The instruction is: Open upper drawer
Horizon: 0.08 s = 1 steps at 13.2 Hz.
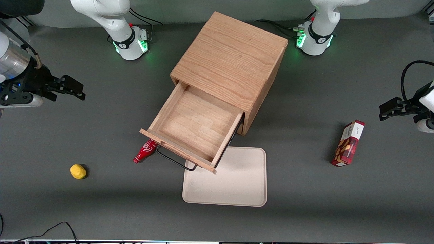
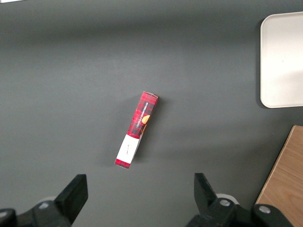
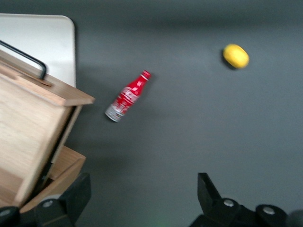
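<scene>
The upper drawer (image 1: 195, 123) of the oak cabinet (image 1: 230, 57) stands pulled far out toward the front camera, and its shallow tray is empty. Its thin black wire handle (image 1: 173, 161) hangs at the front edge. The lower drawer is hidden beneath it. My right gripper (image 1: 78, 90) is open and empty, hovering above the table toward the working arm's end, well apart from the drawer. In the right wrist view the gripper (image 3: 143, 189) is over bare table, with the open drawer (image 3: 28, 123) and its handle (image 3: 28, 59) beside it.
A red bottle (image 1: 145, 151) lies on the table beside the drawer front and also shows in the right wrist view (image 3: 127, 97). A yellow lemon (image 1: 78, 171) lies nearer the front camera. A cream tray (image 1: 234, 183) lies in front of the cabinet. A red box (image 1: 348, 143) lies toward the parked arm's end.
</scene>
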Tool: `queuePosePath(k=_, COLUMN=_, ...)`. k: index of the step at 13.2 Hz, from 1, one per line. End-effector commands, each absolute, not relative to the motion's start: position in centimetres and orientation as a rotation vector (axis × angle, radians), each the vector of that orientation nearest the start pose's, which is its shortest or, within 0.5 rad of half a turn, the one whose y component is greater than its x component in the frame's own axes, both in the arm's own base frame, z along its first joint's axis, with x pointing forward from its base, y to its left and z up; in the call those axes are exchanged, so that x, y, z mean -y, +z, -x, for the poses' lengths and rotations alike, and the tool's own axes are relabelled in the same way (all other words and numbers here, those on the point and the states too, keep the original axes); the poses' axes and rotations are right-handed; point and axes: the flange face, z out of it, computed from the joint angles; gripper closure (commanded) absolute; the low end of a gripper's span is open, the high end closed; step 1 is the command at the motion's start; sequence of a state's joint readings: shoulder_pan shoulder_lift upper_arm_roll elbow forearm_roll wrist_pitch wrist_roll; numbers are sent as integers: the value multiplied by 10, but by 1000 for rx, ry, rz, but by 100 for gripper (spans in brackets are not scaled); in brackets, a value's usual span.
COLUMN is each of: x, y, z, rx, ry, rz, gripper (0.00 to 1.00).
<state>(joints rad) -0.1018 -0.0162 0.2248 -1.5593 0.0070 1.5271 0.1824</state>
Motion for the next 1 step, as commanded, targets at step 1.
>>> queuePosePath(k=1, x=-48, y=628, z=-526, rx=-189, ry=47, rz=3166, gripper=0)
